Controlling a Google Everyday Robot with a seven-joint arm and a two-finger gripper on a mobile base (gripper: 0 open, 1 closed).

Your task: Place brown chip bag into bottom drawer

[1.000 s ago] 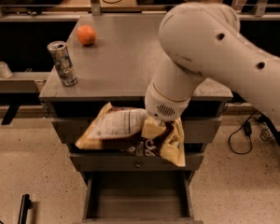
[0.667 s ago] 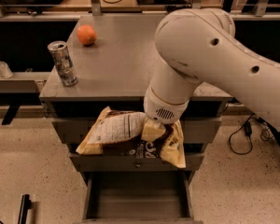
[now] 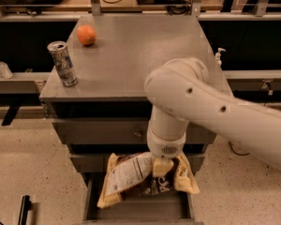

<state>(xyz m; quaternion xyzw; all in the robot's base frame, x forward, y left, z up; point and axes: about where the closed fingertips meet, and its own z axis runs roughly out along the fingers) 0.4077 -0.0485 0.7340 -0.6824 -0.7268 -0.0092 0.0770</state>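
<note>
Grey cabinet top (image 3: 131,55) | gripper (image 3: 162,169) clenching brown chip bag (image 3: 126,176) | now lower, over open bottom drawer (image 3: 145,210)

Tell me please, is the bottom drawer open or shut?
Open: the bottom drawer is pulled out, grey inside showing beneath the brown chip bag held by the gripper.

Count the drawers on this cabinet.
3: top drawer and middle drawer shut, stacked; bottom drawer open beneath the gripper, which holds the bag.
</note>
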